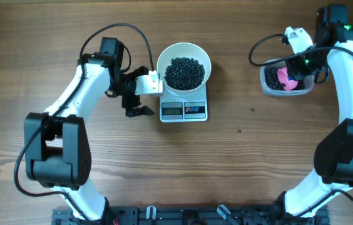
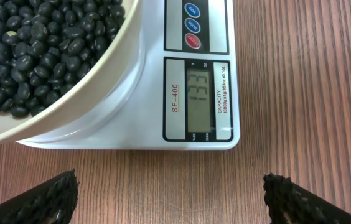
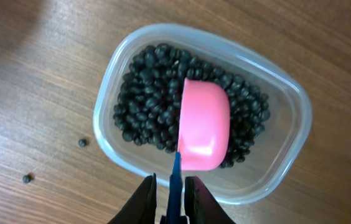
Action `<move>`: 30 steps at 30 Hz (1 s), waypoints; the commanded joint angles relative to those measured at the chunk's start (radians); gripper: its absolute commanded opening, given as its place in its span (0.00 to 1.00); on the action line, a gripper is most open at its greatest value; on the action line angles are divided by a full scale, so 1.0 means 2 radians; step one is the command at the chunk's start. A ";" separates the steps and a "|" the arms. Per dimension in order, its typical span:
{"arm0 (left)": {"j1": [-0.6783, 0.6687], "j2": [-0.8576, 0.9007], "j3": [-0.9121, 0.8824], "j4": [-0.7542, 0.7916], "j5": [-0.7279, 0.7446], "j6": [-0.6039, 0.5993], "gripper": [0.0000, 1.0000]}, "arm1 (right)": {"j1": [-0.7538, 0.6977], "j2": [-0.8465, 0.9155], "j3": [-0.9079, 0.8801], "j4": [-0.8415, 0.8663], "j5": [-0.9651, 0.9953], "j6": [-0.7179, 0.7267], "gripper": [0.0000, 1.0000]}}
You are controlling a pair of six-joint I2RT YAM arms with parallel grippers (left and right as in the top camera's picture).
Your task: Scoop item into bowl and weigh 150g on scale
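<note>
The left arm reached from the lower left of the overhead view up toward the middle, elbow bent, its wrist turned to the right so the left gripper [image 1: 144, 94] pointed at the left side of the scale [image 1: 184, 110]. Its fingers [image 2: 35, 200] were spread wide apart and held nothing; in the left wrist view their dark tips sat in the two bottom corners of the frame, over bare table [image 1: 226, 162] and just short of the scale's edge. The white bowl [image 1: 164, 55] stood on the scale in the upper middle of the overhead view, holding a dark heap of beans [image 1: 184, 72]. The display appeared to read 133. The right arm rose along the right edge of the overhead view and bent left at the top, bringing the right gripper [image 3: 172, 200] down over a clear plastic tub [image 3: 294, 106] in the upper right. More beans filled the tub, and a pink scoop [image 3: 203, 124] lay bowl-down on them. The right fingers stood close together on either side of the scoop's thin blue handle; whether they pinched it could not be told. Two loose beans [image 3: 83, 142] lay on the table beside the tub.
</note>
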 commanded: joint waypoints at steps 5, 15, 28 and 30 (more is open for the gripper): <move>0.002 0.006 -0.005 -0.001 0.010 -0.001 1.00 | -0.001 -0.003 0.004 -0.008 0.005 0.021 0.20; 0.002 0.006 -0.005 -0.001 0.010 -0.001 1.00 | -0.001 -0.002 -0.024 0.028 0.053 0.019 0.18; 0.002 0.006 -0.005 -0.001 0.010 -0.001 1.00 | -0.005 -0.005 -0.005 0.052 0.052 0.067 0.26; 0.002 0.006 -0.005 -0.001 0.010 -0.001 1.00 | -0.015 -0.012 0.027 0.044 0.051 0.095 0.33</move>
